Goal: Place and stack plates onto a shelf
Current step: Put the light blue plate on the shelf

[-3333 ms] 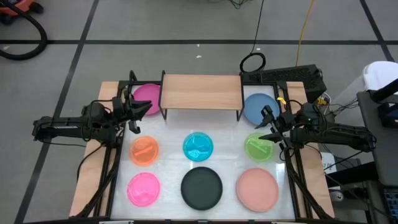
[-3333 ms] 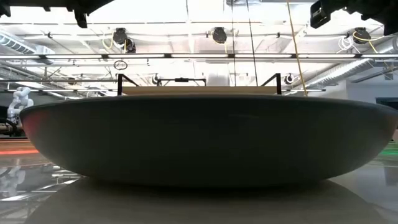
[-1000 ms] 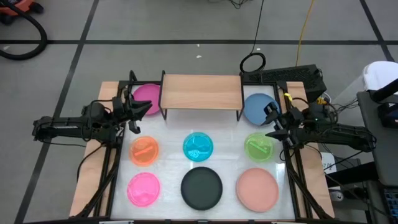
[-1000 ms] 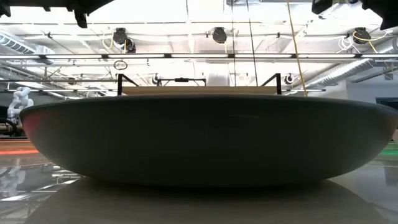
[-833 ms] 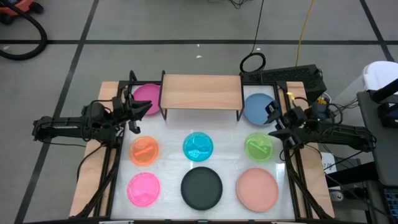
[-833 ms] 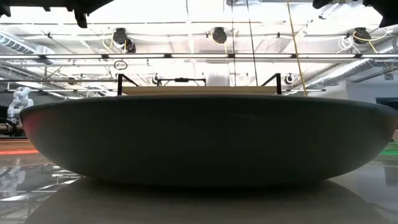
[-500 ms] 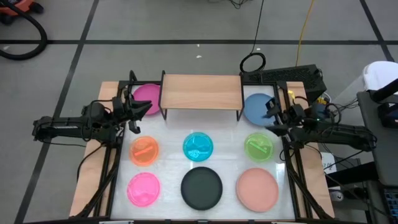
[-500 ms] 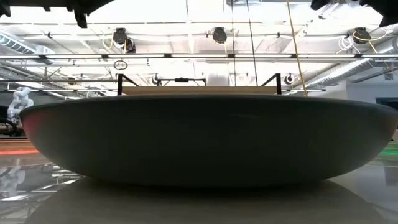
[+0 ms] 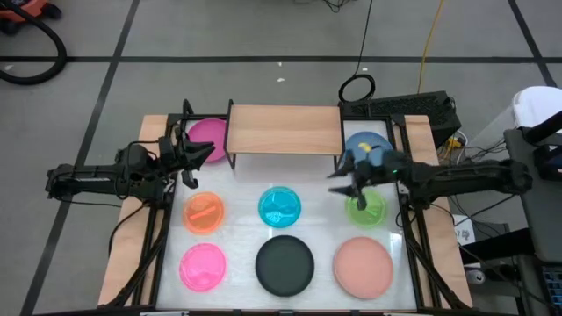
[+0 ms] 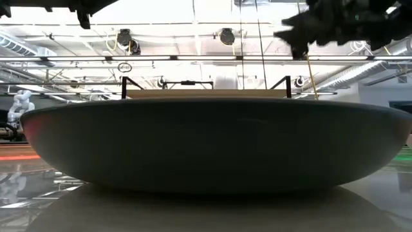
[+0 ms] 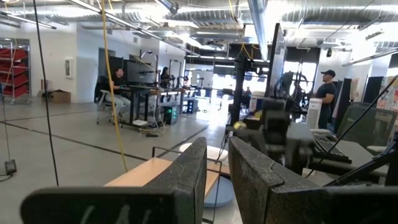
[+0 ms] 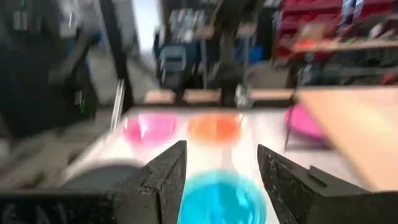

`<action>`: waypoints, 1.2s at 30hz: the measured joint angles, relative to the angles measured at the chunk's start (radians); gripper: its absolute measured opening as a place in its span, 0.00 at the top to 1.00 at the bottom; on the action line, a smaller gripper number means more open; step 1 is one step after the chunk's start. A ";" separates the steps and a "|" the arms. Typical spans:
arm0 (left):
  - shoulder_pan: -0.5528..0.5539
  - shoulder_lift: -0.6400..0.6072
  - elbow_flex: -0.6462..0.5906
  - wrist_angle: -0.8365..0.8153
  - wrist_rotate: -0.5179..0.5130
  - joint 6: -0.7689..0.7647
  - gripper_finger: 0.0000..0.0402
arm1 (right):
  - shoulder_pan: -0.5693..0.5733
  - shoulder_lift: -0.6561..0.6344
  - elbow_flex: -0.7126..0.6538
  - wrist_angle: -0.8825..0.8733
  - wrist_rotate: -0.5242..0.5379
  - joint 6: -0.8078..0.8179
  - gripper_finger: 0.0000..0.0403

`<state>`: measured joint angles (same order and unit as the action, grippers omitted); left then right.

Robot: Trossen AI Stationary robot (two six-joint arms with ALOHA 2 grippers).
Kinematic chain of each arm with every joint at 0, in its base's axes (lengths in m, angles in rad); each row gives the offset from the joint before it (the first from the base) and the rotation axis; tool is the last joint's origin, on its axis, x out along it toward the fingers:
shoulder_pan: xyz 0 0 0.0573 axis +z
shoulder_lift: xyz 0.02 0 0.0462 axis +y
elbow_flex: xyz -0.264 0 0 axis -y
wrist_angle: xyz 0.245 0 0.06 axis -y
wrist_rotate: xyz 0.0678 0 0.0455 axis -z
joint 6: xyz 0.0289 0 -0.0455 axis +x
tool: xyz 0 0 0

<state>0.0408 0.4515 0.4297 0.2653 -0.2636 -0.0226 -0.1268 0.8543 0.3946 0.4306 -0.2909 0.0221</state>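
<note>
Front row of the white tabletop (image 9: 237, 197), nearest the camera side: pink plate (image 9: 203, 266), black plate (image 9: 284, 265), salmon plate (image 9: 363, 268), all flat and apart from each other; in the low view the black plate (image 10: 212, 145) filled nearly the whole frame. Middle row: orange plate (image 9: 204, 212), cyan plate (image 9: 280, 205), green plate (image 9: 367, 209). Right tool (image 9: 347, 182) hung above the gap between cyan and green plates, just in front of the shelf's right legs, fingers spread and holding nothing; right wrist view showed its two fingers (image 12: 165, 177) parted with the cyan plate (image 12: 221, 199) below between them, pink (image 12: 149, 127) and orange (image 12: 214, 126) plates farther off, blurred. Left tool (image 9: 186, 165) sat at the left edge of the tabletop, just beside the magenta plate (image 9: 206, 138), fingers a little apart with a narrow gap seen in the left wrist view, gripping nothing. Back row: magenta plate left of the shelf (image 9: 285, 130), blue plate (image 9: 362, 145) right of it, partly covered by the right arm. Shelf top was bare light wood on black legs. People stood at desks far back in the room (image 11: 325, 93).
</note>
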 joint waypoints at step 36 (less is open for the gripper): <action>0.000 0.000 0.000 0.000 0.000 0.000 0.82 | 0.358 0.810 0.281 -0.086 0.603 -0.494 0.56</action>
<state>0.0406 0.4515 0.4294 0.2649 -0.2635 -0.0227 0.2314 1.6644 0.6760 0.3445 0.3124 -0.4723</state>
